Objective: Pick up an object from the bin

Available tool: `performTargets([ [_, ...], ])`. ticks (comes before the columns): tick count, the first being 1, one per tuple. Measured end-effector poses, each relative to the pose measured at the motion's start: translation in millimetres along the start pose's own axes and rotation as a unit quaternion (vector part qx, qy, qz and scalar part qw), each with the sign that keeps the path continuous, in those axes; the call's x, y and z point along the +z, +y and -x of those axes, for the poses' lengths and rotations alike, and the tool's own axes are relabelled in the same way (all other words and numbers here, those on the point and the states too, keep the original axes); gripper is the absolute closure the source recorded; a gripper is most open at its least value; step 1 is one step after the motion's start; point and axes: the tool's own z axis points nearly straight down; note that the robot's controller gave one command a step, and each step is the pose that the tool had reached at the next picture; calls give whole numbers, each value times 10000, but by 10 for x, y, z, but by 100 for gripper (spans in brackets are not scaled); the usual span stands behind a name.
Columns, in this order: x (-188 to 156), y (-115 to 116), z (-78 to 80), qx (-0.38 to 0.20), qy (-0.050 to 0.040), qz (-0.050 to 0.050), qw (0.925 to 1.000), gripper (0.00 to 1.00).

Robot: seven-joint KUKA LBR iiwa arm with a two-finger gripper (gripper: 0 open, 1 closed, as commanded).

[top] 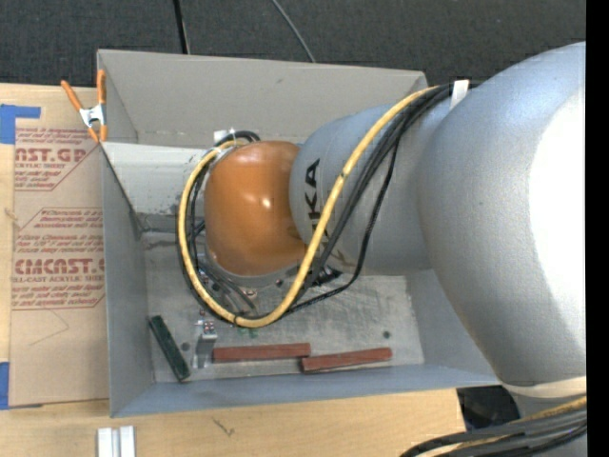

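We saw the bin [124, 255] holding three loose things along its near wall: a green bar [168, 347] tilted in the near-left corner, then a left brown bar [260, 352] and a right brown bar [345, 358] lying almost end to end. The arm's orange cover [249, 208] hid most of the pincer [206, 336], which sat low between the green bar and the left brown bar. We could not tell how wide it stood or whether it held anything.
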Motion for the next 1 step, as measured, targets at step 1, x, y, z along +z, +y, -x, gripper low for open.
performTargets([
  [1, -38, -7, 23, 11, -34, 9, 10000, 0],
])
